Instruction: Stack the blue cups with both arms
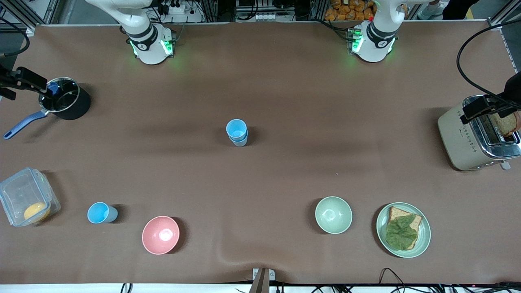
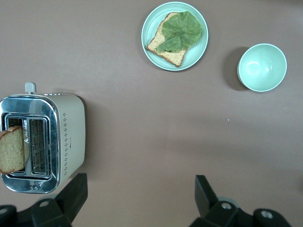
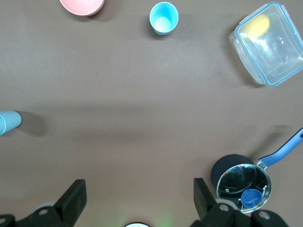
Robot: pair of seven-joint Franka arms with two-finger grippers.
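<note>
Right arm's end first. My right gripper (image 3: 138, 198) hangs high beside the lidded pot (image 1: 65, 103), its fingers spread wide with nothing between them. Nearer the front camera lie a clear box (image 1: 12, 191), the single blue cup (image 1: 101, 213) standing upright, and the pink bowl (image 1: 160, 235).

Mid-table: two blue cups nested (image 1: 237, 132). Judgement: one cup is left to add, and it falls to the right arm.

Method:
- Come down square over the single cup.
- Pinch across its wall near the rim, gently, since thin plastic likely flexes.
- Lift clear of the bowl beside it.
- Centre over the stack and lower straight, or the stack may tip.

Left arm's end: pale green bowl (image 1: 333, 215), plate (image 1: 425, 234) with bread and a leaf, toaster (image 1: 476, 140). My left gripper (image 2: 137, 198) waits beside the toaster, released and empty.

Views: the right wrist view looks straight into the single cup's mouth, confirming it is empty, and shows the stack only at its edge. The left wrist view shows no cup at all. Only the front view shows the stack's two nested rims.
</note>
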